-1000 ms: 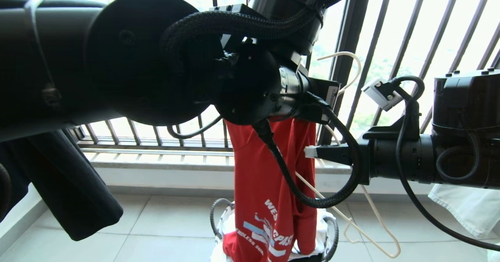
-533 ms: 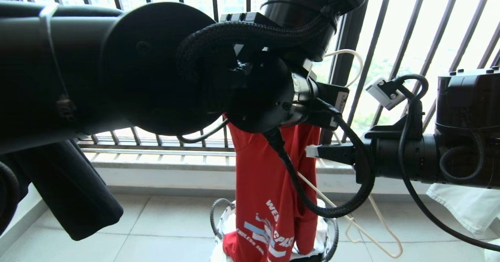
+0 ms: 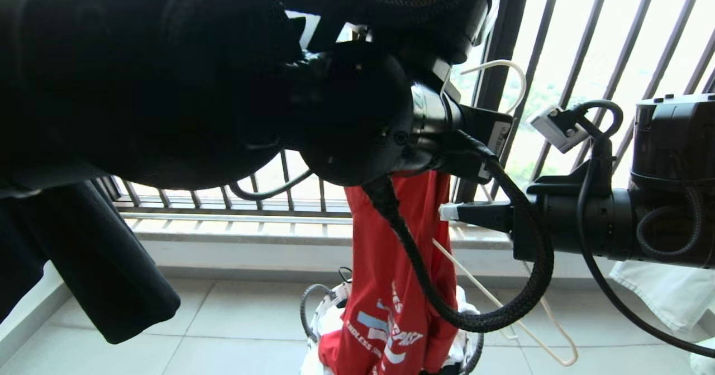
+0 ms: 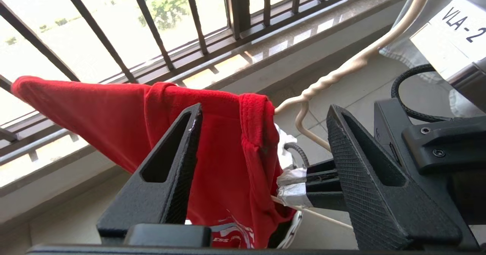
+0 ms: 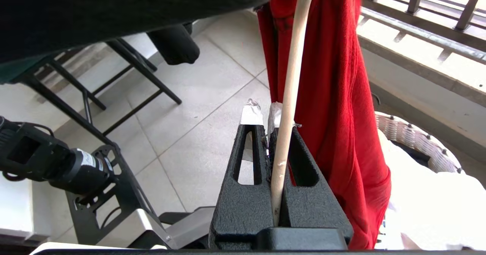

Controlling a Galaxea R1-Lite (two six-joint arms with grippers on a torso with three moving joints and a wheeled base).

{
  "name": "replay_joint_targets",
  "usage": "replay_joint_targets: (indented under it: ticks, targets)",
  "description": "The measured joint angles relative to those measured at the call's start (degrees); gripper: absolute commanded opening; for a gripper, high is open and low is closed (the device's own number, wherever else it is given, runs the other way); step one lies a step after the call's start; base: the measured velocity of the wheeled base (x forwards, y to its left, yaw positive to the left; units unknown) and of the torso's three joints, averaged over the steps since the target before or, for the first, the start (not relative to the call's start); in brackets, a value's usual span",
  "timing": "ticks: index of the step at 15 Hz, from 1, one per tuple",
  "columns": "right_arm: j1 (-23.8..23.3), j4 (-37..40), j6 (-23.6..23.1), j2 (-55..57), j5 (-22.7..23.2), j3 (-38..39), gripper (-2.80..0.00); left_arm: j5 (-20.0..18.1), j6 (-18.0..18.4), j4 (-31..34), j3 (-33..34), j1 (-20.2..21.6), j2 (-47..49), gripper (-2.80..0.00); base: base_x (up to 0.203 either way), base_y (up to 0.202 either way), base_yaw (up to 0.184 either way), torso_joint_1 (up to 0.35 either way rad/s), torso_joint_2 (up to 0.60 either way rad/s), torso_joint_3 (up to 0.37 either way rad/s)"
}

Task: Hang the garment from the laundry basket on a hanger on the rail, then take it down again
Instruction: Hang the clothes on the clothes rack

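Red garment (image 4: pixel 224 148) between parted left gripper (image 4: pixel 262 133); right gripper (image 5: pixel 265 114) clamps hanger (image 5: pixel 290 80).

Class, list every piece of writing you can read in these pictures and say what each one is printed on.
"VLA-2", cut off by the picture's edge: white label on the right arm.
"WES... ...AST", folded: red T-shirt.
Smaller line beneath, "...DLESS S...": only partly readable.
Label on the left wrist: too small to read.

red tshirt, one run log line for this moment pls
left gripper: open beside red T-shirt | right gripper: shut on hanger | T-shirt draped over hanger end, above laundry basket
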Motion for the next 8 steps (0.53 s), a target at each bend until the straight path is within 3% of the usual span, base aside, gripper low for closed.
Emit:
replay_joint_targets:
  ticks: [3, 8]
  targets:
    - [-0.09, 0.11, 0.02, -0.47, -0.09, 0.02, -2.8, 0.68, -0.22, 2.84, 1.23, -2.03, -2.23, 0.0, 0.0, 0.0, 0.0, 0.0, 0.0, 0.0]
    - [-0.13, 0.2, 0.02, -0.77, -0.11, 0.06, -2.8, 4.06, -1.59, 3.13, 10.82, -2.68, -7.35, 0.0, 0.0, 0.0, 0.0, 0.0, 0.0, 0.0]
